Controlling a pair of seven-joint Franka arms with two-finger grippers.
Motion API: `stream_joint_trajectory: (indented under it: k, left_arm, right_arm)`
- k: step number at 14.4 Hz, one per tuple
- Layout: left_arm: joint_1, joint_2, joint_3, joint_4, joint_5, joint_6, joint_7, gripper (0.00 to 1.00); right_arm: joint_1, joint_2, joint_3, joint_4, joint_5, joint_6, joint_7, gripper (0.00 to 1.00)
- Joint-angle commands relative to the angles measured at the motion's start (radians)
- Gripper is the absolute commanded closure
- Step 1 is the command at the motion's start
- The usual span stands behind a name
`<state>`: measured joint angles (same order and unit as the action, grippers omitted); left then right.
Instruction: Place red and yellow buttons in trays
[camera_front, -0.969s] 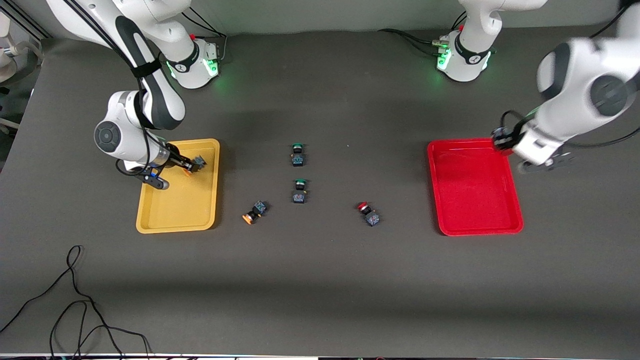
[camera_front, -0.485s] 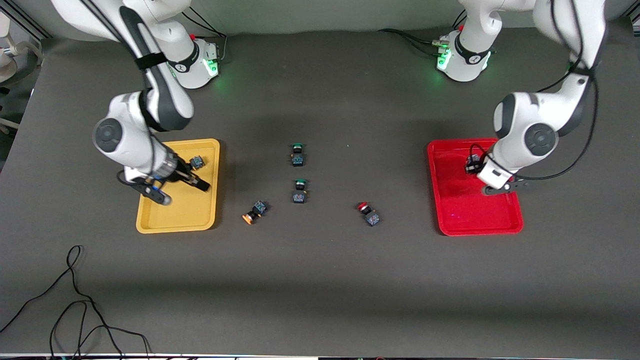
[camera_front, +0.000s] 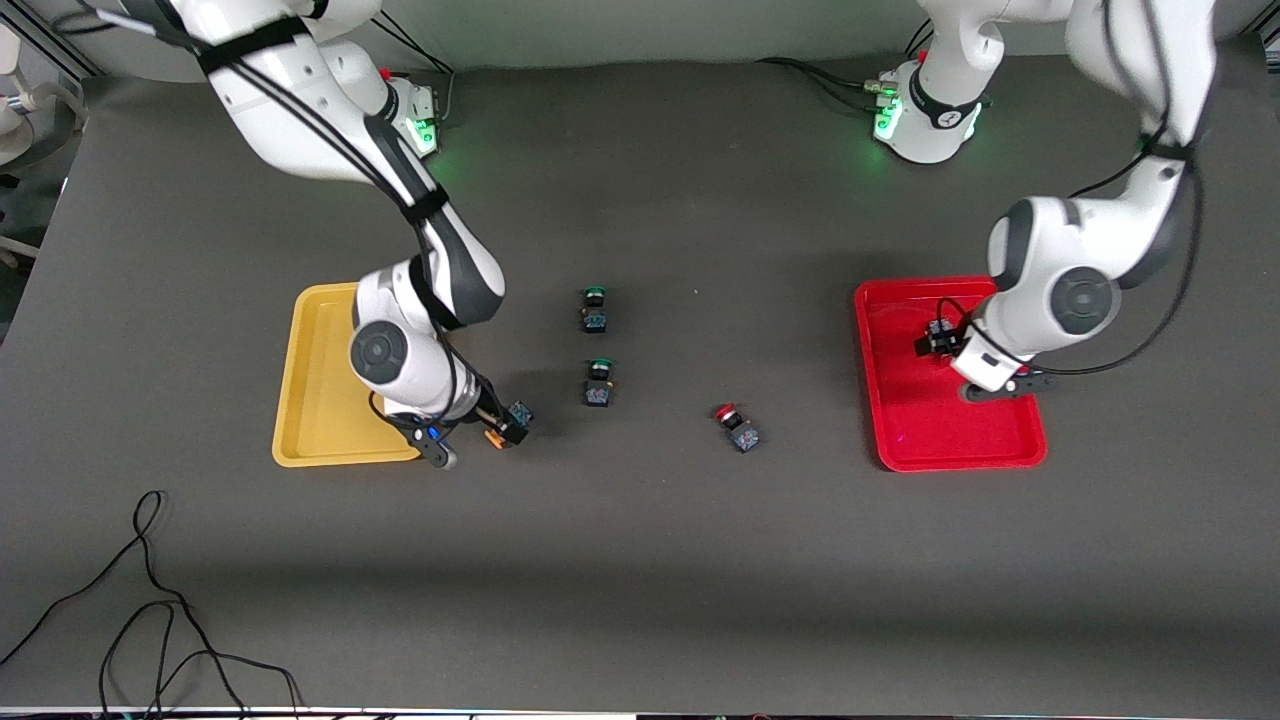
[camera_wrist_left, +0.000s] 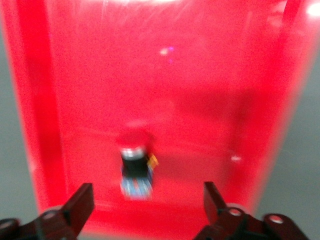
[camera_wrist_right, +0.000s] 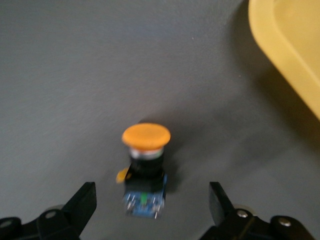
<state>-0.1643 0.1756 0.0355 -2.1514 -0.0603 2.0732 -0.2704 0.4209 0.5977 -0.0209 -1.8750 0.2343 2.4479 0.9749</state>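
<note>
My right gripper (camera_front: 498, 426) is open and low over the table beside the yellow tray (camera_front: 320, 400). Its fingers straddle a yellow-capped button (camera_wrist_right: 144, 170) lying on its side without touching it; the button also shows in the front view (camera_front: 519, 412). The yellow tray's inside is partly hidden by the right arm. My left gripper (camera_front: 940, 340) is open over the red tray (camera_front: 910, 440). A red-capped button (camera_wrist_left: 136, 167) lies free in that tray ahead of the open fingers. A second red-capped button (camera_front: 736, 427) lies on the table between the trays.
Two green-capped buttons (camera_front: 595, 310) (camera_front: 598, 383) stand in the middle of the table, the second nearer to the front camera. A loose black cable (camera_front: 150, 600) lies at the front edge toward the right arm's end.
My right gripper let go of a yellow button in the yellow tray and moved to the yellow button on the table. My left gripper came in over the red tray and opened.
</note>
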Motion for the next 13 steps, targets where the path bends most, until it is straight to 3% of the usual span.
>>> stream_joint_trajectory:
  k: [1,2,4,5,6,8,11,13]
  left_arm:
    - [-0.018,0.016,-0.064,0.329,-0.065,-0.321,-0.164,0.00]
    - [-0.038,0.054,-0.100,0.428,-0.067,-0.344,-0.262,0.00]
    - [-0.072,0.157,-0.155,0.577,-0.061,-0.335,-0.448,0.00]
    - [-0.093,0.226,-0.170,0.641,-0.058,-0.331,-0.519,0.00]
    - [-0.119,0.296,-0.172,0.703,-0.058,-0.312,-0.585,0.00]
    - [-0.171,0.393,-0.172,0.734,-0.038,-0.202,-0.692,0.00]
    - [-0.250,0.516,-0.172,0.729,0.005,-0.009,-0.863,0.01]
    - [-0.279,0.573,-0.172,0.723,0.046,0.066,-0.903,0.01]
  right_arm:
    - [-0.008,0.037,0.010,0.025,0.016,0.023,0.021,0.00]
    - [-0.007,0.042,0.013,0.024,0.016,0.037,0.021,0.09]
    - [-0.008,0.040,0.021,0.013,0.016,0.042,0.021,0.70]
    - [-0.008,0.036,0.022,0.011,0.016,0.039,0.021,0.87]
    - [-0.008,0.030,0.022,0.011,0.016,0.031,0.021,0.98]
    - [-0.017,-0.005,0.021,0.013,0.016,-0.006,0.005,1.00]
    - [-0.046,-0.135,0.000,0.016,0.013,-0.204,-0.030,1.00]
    - [-0.060,-0.223,-0.074,-0.002,0.013,-0.309,-0.160,1.00]
